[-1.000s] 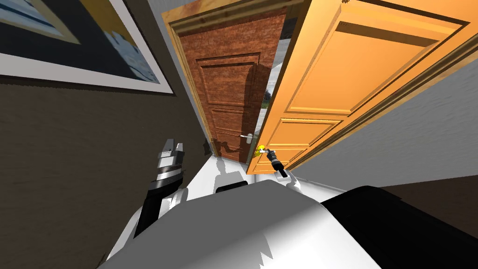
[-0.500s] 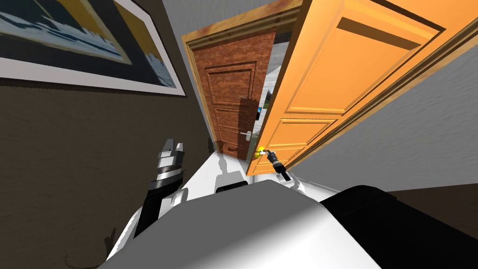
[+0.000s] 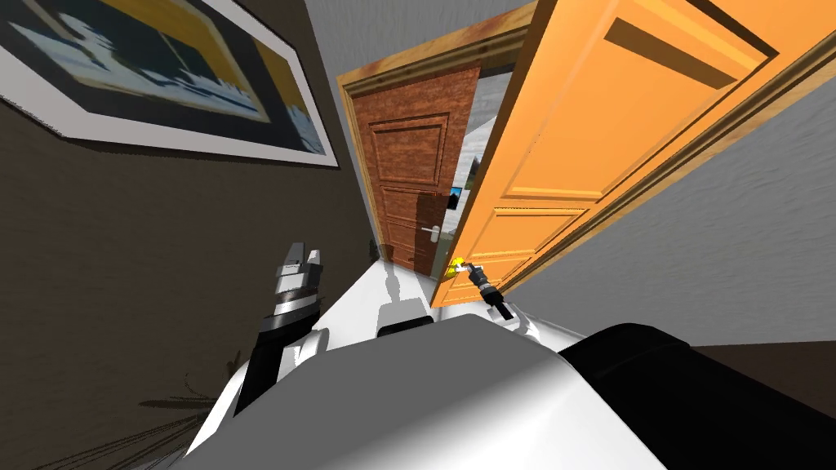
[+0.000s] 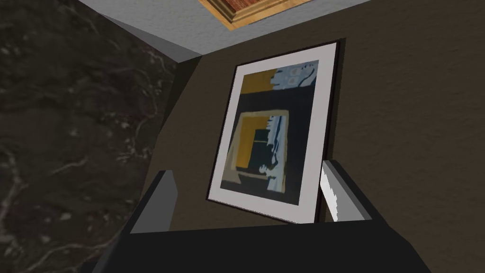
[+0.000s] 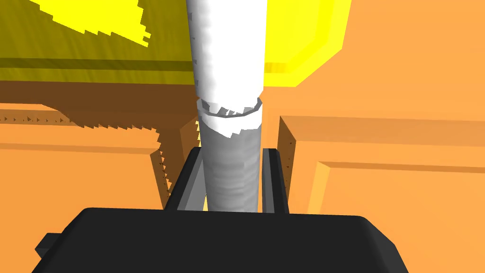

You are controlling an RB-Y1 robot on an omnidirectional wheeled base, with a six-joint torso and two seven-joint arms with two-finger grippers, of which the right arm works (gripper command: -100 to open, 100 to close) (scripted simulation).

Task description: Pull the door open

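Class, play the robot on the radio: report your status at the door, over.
Right gripper shut on white door handle. Left gripper open, idle. Orange door partly open, brown door beyond the gap.

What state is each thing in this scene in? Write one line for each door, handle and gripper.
orange door: partly open, swung toward the robot.
white handle: clamped between two gripper fingers.
right gripper: shut on the white handle.
left gripper: open, holding nothing.
brown door: cannot tell whether it is shut.
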